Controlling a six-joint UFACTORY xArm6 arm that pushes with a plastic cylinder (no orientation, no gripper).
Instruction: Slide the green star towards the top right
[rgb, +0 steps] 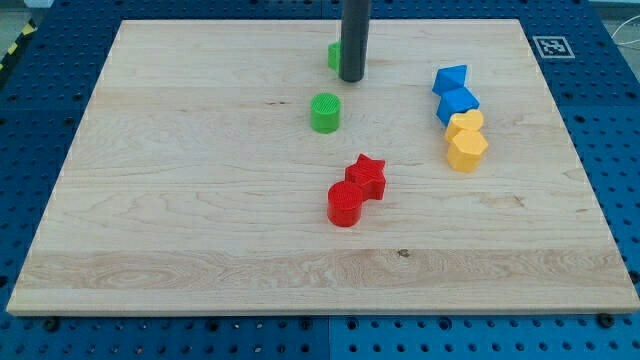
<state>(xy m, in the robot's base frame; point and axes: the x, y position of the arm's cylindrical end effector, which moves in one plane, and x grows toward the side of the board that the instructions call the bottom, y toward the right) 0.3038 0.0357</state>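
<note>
Near the board's top edge, my tip (351, 78) holds nothing, touching the mostly hidden green star (333, 56) from its right; pushing from here risks driving it leftward, away from the top right corner.

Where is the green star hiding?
The green star is near the view's top, mostly hidden behind the rod, peeking out just left of my tip, above the green cylinder.

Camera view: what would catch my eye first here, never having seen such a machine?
First, the dark rod dropping in from the view's top, my tip just right of a green block that it mostly hides. Next, the bright clusters: blue and yellow blocks stacked along the right, and a red star touching a red cylinder mid-board.
</note>
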